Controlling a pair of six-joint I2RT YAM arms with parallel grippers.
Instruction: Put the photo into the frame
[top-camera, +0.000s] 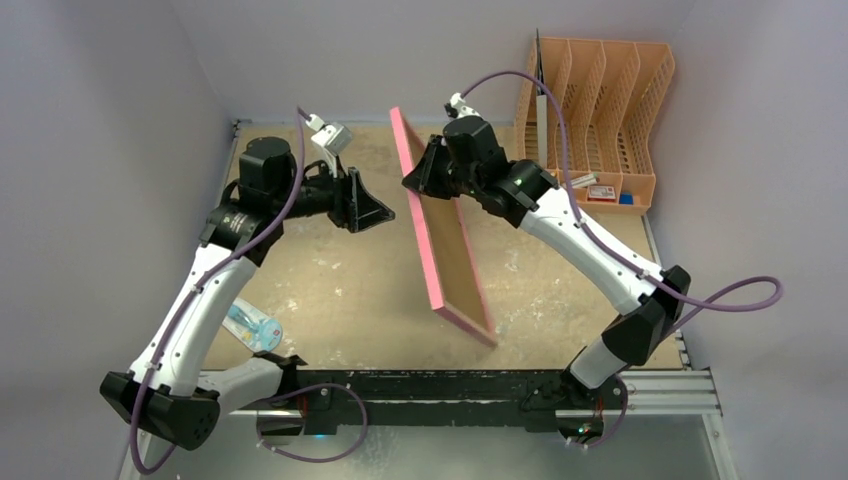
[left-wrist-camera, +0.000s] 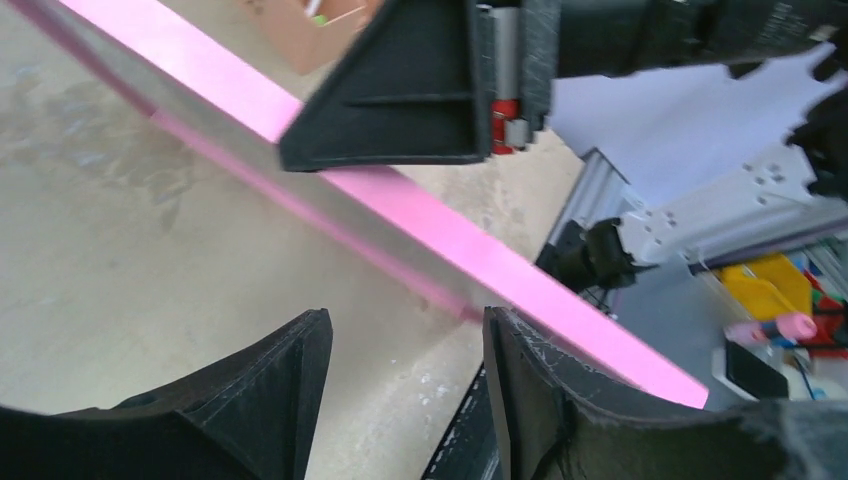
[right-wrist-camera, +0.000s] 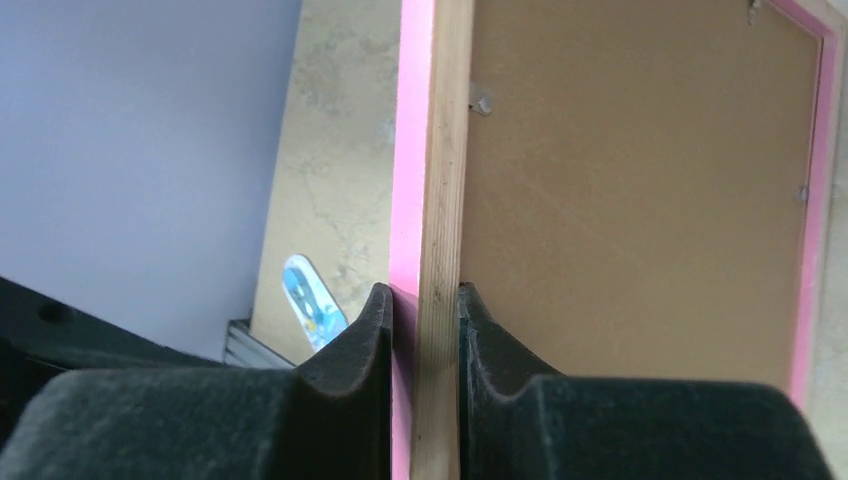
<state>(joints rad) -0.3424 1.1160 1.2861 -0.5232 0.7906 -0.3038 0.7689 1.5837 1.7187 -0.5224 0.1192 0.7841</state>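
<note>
The frame (top-camera: 455, 255) is held tilted over the middle of the table, with its pink front edge to the left and its brown back to the right. My right gripper (top-camera: 420, 175) is shut on its far upper edge. In the right wrist view the fingers (right-wrist-camera: 425, 295) pinch the wooden rim of the frame (right-wrist-camera: 620, 180). My left gripper (top-camera: 375, 212) hangs open just left of the frame, holding nothing. Its view shows the pink edge of the frame (left-wrist-camera: 440, 230) running past the spread fingers (left-wrist-camera: 405, 320). The photo is out of view.
An orange file rack (top-camera: 600, 110) stands at the back right. A blue-and-white packet (top-camera: 253, 327) lies on the table near the left arm and also shows in the right wrist view (right-wrist-camera: 310, 300). A metal rail (top-camera: 450, 385) runs along the near edge, and grey walls close in three sides.
</note>
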